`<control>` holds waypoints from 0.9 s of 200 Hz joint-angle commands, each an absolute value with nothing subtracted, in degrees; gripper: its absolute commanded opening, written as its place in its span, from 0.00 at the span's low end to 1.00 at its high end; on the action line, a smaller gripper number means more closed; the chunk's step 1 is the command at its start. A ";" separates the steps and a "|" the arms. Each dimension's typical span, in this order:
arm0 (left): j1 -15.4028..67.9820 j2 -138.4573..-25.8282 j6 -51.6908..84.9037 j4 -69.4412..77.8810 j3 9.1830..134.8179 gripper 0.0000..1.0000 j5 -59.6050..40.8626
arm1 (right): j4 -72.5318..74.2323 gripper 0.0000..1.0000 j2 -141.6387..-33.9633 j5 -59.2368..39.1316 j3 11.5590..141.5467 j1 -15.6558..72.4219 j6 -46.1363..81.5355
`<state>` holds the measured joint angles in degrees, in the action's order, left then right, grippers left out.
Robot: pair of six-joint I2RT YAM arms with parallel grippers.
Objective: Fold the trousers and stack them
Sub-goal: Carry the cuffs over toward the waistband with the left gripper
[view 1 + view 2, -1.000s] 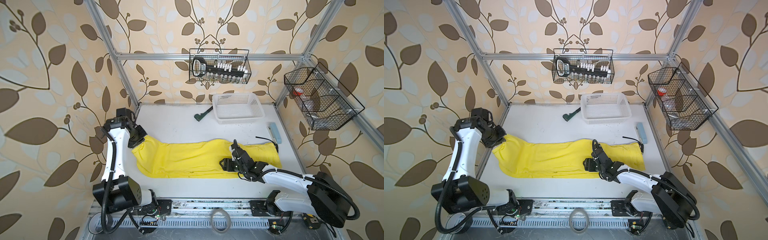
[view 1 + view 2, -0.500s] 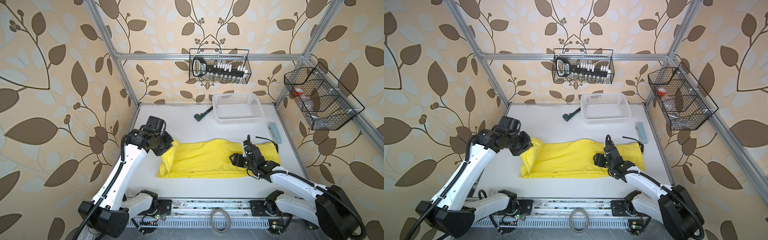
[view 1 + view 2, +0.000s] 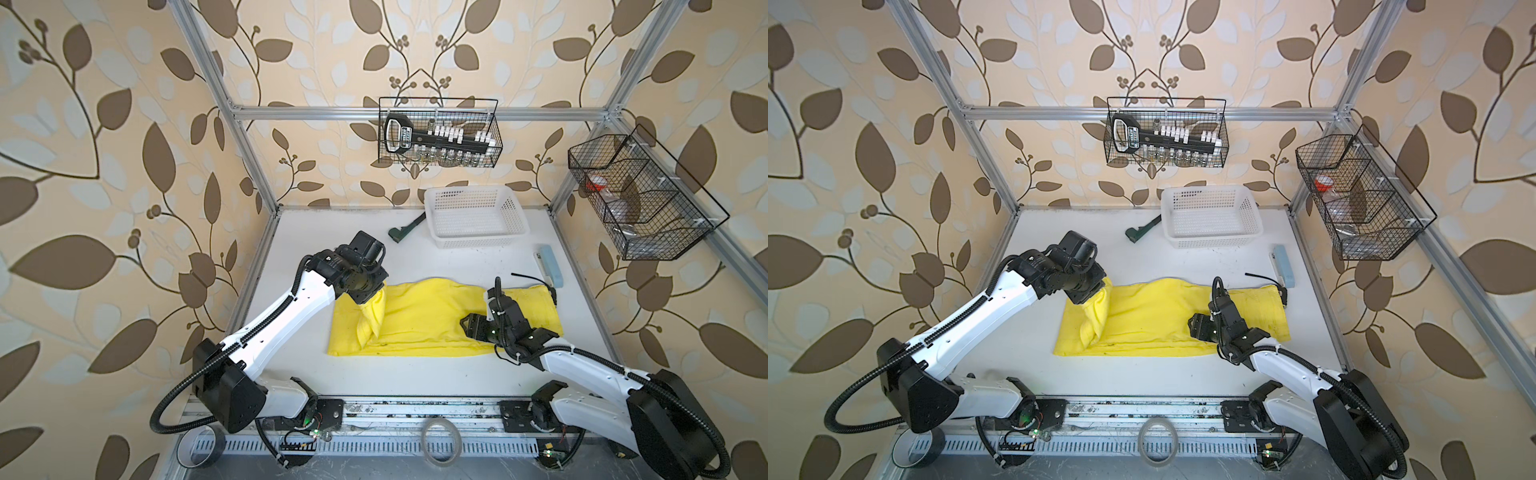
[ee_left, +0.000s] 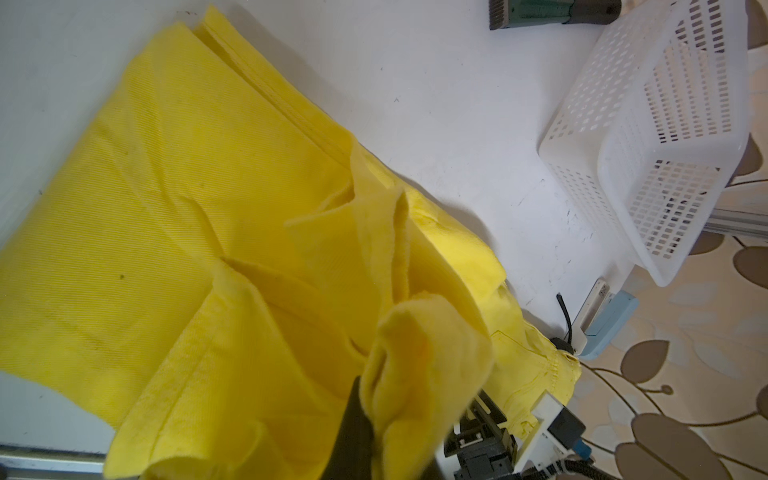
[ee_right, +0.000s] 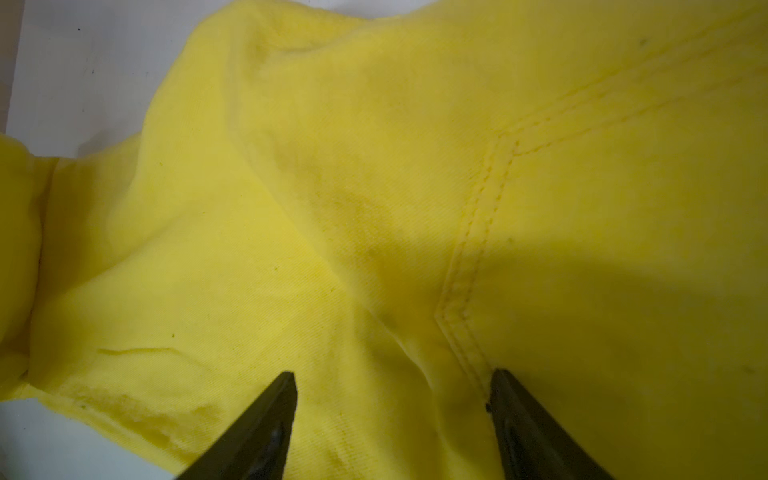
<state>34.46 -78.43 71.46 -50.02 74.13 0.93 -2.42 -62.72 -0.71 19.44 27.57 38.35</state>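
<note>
The yellow trousers (image 3: 424, 324) (image 3: 1154, 320) lie lengthwise across the middle of the white table. Their left end is lifted and doubled back over the rest. My left gripper (image 3: 372, 300) (image 3: 1091, 300) is shut on that raised leg end, and in the left wrist view the bunched fabric (image 4: 419, 353) hangs around the left gripper (image 4: 374, 401). My right gripper (image 3: 471, 326) (image 3: 1200, 326) stands open on the right part of the trousers. In the right wrist view the right gripper (image 5: 392, 382) rests both tips on the cloth (image 5: 374, 166) beside a stitched seam, with nothing pinched between them.
A white perforated basket (image 3: 478, 240) (image 4: 615, 174) stands at the back of the table, with a green tool (image 3: 405, 229) to its left. A pale blue block (image 3: 550, 266) and a black cable (image 3: 528, 276) lie beyond the trousers' right end. Wire baskets (image 3: 438, 141) hang on the walls.
My left gripper has carried the leg end rightwards from the table's left edge, folding it over the trousers. The right gripper slid right along the cloth, then stayed put.
</note>
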 commanded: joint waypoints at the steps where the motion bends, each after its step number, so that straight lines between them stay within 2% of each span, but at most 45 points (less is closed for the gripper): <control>1: 37.34 -81.98 75.46 -45.05 77.66 0.00 4.02 | -2.39 0.74 -61.88 -1.98 17.95 27.40 39.18; 59: 42.03 -91.85 76.38 -42.34 81.84 0.00 4.55 | -0.75 0.74 -62.38 -1.76 15.68 27.78 39.83; 142: 43.05 -101.99 74.90 -40.10 87.00 0.00 4.57 | -1.80 0.74 -59.95 -1.92 15.12 27.77 39.74; 161: 43.11 -104.12 73.26 -39.52 87.77 0.08 1.91 | -2.12 0.74 -59.39 -2.35 15.12 27.77 39.83; 180: 43.30 -104.85 72.14 -36.84 86.86 0.27 -0.72 | -3.17 0.74 -57.79 -2.55 15.40 27.56 39.69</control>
<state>42.46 -104.27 74.28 -40.25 85.30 1.96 -0.05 -59.48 -1.37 16.45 27.62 39.20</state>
